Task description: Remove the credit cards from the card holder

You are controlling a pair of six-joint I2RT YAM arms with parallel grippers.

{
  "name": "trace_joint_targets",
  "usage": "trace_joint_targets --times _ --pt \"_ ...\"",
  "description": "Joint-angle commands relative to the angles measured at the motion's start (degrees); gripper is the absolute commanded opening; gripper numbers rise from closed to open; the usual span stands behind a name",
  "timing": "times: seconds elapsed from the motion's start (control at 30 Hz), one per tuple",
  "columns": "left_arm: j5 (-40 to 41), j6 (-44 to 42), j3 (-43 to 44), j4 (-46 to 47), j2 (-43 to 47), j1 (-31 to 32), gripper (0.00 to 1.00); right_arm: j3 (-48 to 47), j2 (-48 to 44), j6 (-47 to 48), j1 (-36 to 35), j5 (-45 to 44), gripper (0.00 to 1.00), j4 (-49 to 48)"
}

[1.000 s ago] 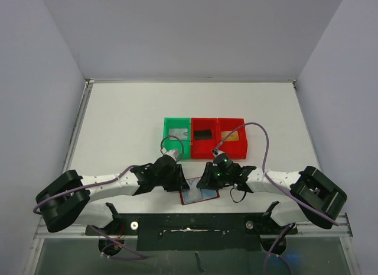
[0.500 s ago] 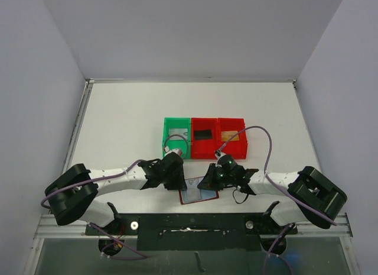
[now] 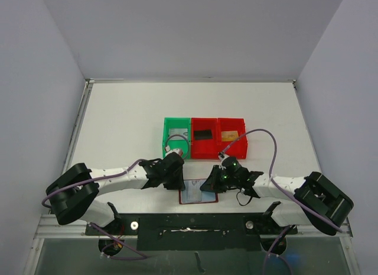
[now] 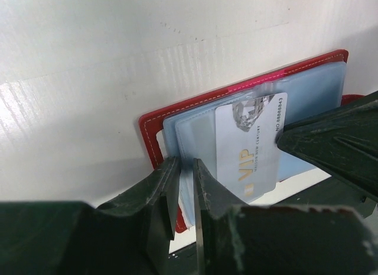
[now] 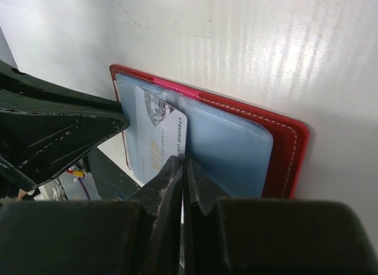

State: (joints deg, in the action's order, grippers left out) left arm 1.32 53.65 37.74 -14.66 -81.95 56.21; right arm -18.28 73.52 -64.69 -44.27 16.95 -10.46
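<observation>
The dark red card holder (image 3: pixel 198 196) lies open at the table's near edge, its pale blue pockets facing up. A silver VIP credit card (image 4: pixel 251 151) sticks partly out of a pocket. My left gripper (image 4: pixel 184 175) is pinched on the pocket leaves at the holder's (image 4: pixel 150 139) left end. My right gripper (image 5: pixel 182 165) is shut on the right edge of that card (image 5: pixel 159 133), over the holder's (image 5: pixel 283 145) middle. From above, the left gripper (image 3: pixel 180 183) and right gripper (image 3: pixel 208 186) face each other across the holder.
Behind the holder stand a green bin (image 3: pixel 167 139) and two red bins (image 3: pixel 204 148) (image 3: pixel 234 147). A black card (image 3: pixel 204 134) lies in the middle bin and a gold-orange card (image 3: pixel 229 134) in the right one. The black base rail (image 3: pixel 189 225) runs just in front of the holder.
Both grippers have closed, the left on the pocket leaves and the right on the card. The left gripper stayed at the holder's left edge; the right arm shifted slightly toward the near edge.
</observation>
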Motion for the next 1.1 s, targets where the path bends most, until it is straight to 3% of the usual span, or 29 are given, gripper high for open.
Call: trace_joint_targets --times 0.0,0.23,0.37,0.5,0.7,0.93,1.07 --pt "1.2 -1.9 1.1 -1.2 -0.4 0.1 0.15 0.5 -1.3 -0.6 0.3 0.7 0.00 -0.3" --pt "1.1 -2.9 1.0 -0.8 1.2 0.1 0.14 1.4 0.5 -4.0 0.9 3.1 0.21 -5.2" --pt "0.7 -3.1 0.9 -0.3 2.0 0.1 0.13 0.4 1.7 -4.1 0.7 1.0 0.26 -2.2" --pt "2.3 -3.4 1.6 -1.0 3.9 0.3 0.13 -4.3 4.8 -0.6 -0.7 -2.5 0.22 6.5" --pt "7.0 -3.7 3.4 -3.1 10.2 0.4 0.18 -6.4 4.4 -0.3 -1.1 -6.3 0.01 11.1" --pt "-6.3 -4.9 0.3 9.8 10.1 0.4 0.19 -6.1 1.8 -0.2 -1.2 -7.0 0.00 10.3" --pt "-9.5 -5.2 -1.1 12.1 6.8 0.4 0.18 -7.3 0.9 1.3 -1.4 -7.3 0.00 11.4"
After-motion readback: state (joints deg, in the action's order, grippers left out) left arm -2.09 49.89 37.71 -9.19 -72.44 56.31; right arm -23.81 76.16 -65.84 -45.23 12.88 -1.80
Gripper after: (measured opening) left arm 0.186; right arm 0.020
